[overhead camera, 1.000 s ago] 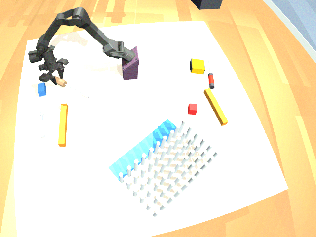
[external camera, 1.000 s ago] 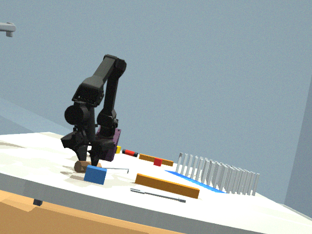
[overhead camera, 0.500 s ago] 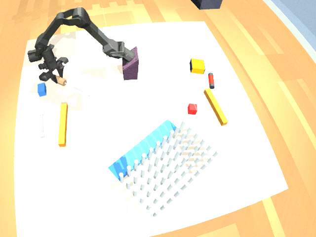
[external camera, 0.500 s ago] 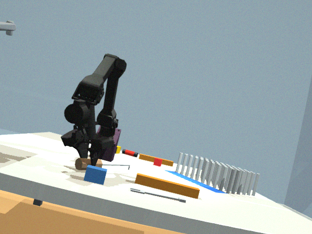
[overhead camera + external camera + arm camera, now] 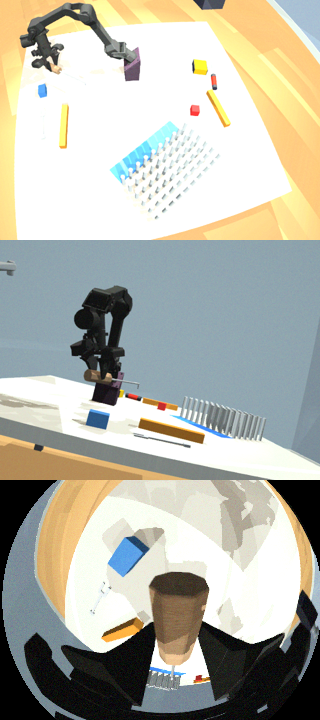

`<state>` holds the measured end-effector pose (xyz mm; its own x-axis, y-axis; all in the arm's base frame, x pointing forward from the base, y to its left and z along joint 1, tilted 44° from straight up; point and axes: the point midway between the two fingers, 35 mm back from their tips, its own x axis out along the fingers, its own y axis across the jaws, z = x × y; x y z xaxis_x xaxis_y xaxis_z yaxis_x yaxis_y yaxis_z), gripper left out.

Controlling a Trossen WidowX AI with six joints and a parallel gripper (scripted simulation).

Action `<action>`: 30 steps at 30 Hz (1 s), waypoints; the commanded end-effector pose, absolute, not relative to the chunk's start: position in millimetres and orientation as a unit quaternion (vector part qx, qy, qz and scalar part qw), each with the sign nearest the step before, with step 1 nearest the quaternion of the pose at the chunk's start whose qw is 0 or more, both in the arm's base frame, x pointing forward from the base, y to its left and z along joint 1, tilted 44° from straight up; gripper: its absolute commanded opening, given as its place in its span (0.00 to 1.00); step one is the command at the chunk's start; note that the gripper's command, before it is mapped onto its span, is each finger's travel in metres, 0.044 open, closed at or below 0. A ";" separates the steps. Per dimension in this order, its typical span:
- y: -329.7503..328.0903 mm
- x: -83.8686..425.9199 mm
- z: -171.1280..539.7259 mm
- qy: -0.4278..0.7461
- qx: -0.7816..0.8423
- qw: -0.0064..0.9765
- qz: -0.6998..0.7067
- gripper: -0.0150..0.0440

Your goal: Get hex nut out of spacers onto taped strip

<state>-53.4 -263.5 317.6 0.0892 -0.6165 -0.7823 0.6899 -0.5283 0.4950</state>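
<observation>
My gripper [image 5: 54, 67] [image 5: 98, 374] [image 5: 176, 626] is shut on the wooden handle [image 5: 90, 376] [image 5: 175, 610] of the hook tool. The tool is held above the table, its thin metal shaft [image 5: 73, 78] [image 5: 125, 381] pointing toward the spacer side, with a small hook [image 5: 138, 386] bent down at the end. The metal spacers [image 5: 145, 161] [image 5: 235, 426] stand in rows, far from the gripper. The blue taped strip [image 5: 136, 153] [image 5: 201, 426] lies along their near side. The hex nut cannot be made out in any view.
A blue block [image 5: 42, 90] [image 5: 98, 419] [image 5: 126, 557], a thin silver tool [image 5: 43, 127] [image 5: 165, 440] and an orange bar [image 5: 63, 126] [image 5: 170, 429] lie near the gripper's side. A red cube [image 5: 194, 110], another orange bar [image 5: 218, 108], a red-black cylinder [image 5: 214, 81] and a yellow block [image 5: 200, 67] lie across the table.
</observation>
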 end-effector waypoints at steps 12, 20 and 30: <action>-223.1 -35.0 348.0 0.032 0.558 0.486 -0.672 0.25; -235.1 -16.3 334.2 0.043 0.580 0.471 -0.664 0.25; -239.9 8.5 323.2 0.071 0.586 0.476 -0.652 0.25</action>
<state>0.7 -236.6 329.4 0.1349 -0.5557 -0.8204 0.7061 -0.5269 0.4730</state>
